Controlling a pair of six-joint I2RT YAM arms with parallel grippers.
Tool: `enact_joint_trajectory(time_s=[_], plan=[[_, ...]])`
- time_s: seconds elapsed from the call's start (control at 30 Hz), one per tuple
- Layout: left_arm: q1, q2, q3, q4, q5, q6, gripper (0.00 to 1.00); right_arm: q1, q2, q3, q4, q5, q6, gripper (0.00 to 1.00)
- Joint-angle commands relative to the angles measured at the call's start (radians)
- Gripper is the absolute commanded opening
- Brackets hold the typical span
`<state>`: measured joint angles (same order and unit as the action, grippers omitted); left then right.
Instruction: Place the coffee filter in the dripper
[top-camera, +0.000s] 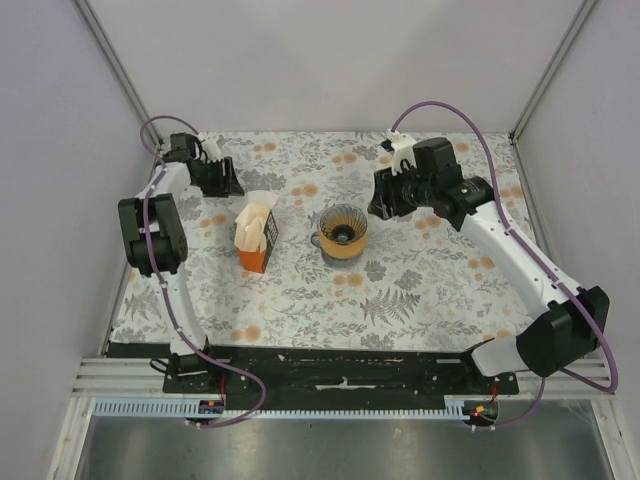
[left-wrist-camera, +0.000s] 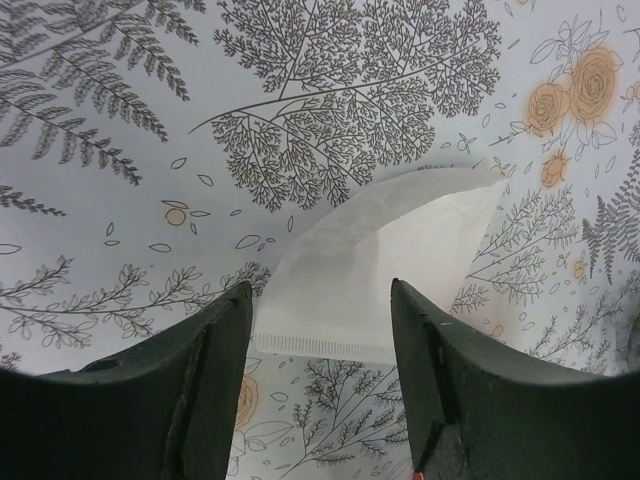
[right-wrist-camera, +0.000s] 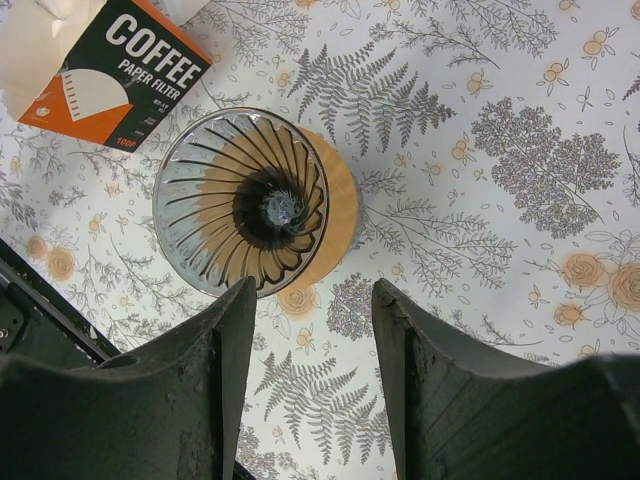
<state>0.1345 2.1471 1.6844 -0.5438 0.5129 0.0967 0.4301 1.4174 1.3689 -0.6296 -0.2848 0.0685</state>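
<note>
The coffee filter (left-wrist-camera: 385, 265), a cream-white paper cone, appears to lie flat on the floral cloth in the left wrist view, its crimped edge towards my fingers. My left gripper (left-wrist-camera: 320, 300) is open and empty, and the filter's near edge shows between its tips. In the top view it (top-camera: 222, 180) is at the back left. The dripper (top-camera: 343, 232), smoky-grey and ribbed, stands upright on a wooden ring at the middle of the table. It also shows in the right wrist view (right-wrist-camera: 240, 200). My right gripper (top-camera: 385, 198) is open and empty, hovering just right of the dripper (right-wrist-camera: 312, 290).
An orange and black box of coffee paper filters (top-camera: 256, 238) stands left of the dripper with white filters sticking out of its top; it also shows in the right wrist view (right-wrist-camera: 115, 75). Walls close in the table at the back and sides.
</note>
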Motion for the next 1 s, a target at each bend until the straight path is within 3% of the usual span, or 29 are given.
enact_joint_trajectory(time_s=[0.0,0.23,0.37,0.47,0.6,0.97], plan=[[0.001,0.043,0.046,0.004,0.065,0.041,0.63,0.004,-0.008,0.013,-0.007,0.015,-0.012,0.57],[-0.013,0.076,0.041,-0.013,0.111,0.052,0.61,0.004,-0.002,0.015,-0.01,0.019,-0.012,0.57],[-0.015,0.099,0.054,-0.015,0.133,0.046,0.52,0.004,0.003,0.015,-0.015,0.019,-0.01,0.57],[-0.016,0.105,0.058,-0.021,0.154,0.044,0.35,0.004,0.003,0.015,-0.019,0.024,-0.012,0.57],[-0.016,0.097,0.055,-0.022,0.179,0.043,0.02,0.002,0.005,0.015,-0.025,0.03,-0.016,0.57],[-0.022,-0.053,0.014,0.019,0.162,0.04,0.02,0.004,0.0,0.015,-0.028,0.032,-0.021,0.57]])
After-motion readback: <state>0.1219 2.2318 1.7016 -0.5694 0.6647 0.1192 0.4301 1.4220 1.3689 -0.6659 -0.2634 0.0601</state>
